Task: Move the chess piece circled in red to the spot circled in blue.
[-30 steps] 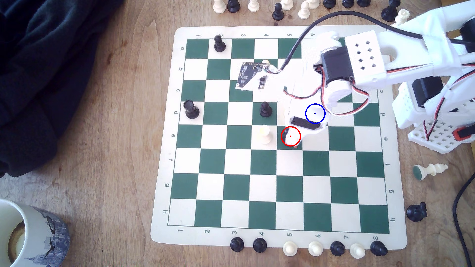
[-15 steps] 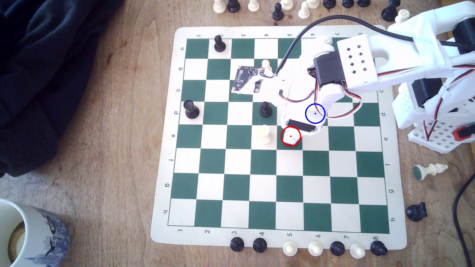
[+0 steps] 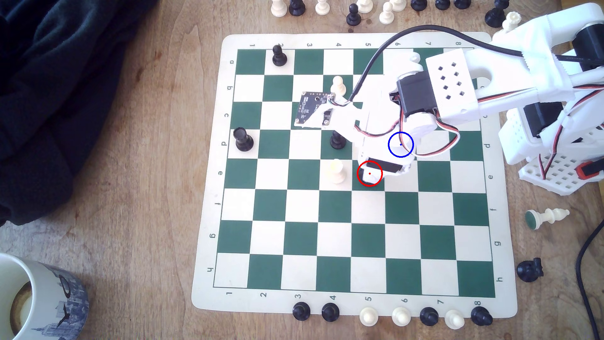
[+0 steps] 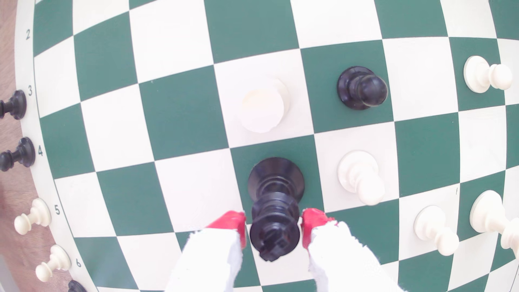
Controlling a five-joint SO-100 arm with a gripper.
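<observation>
Claw (image 4: pixel 273 230) narrow, red fingertips (image 4: pixel 233 224) flanking black piece (image 4: pixel 275 202) head, contact unclear; white piece (image 4: pixel 264 106) just beyond it.

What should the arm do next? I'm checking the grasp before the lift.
Probably close the gripper. In the wrist view its red-tipped fingers flank the head of the tall black chess piece with the wide round base, with slim gaps on both sides, and the piece stands on its dark green square.
</observation>
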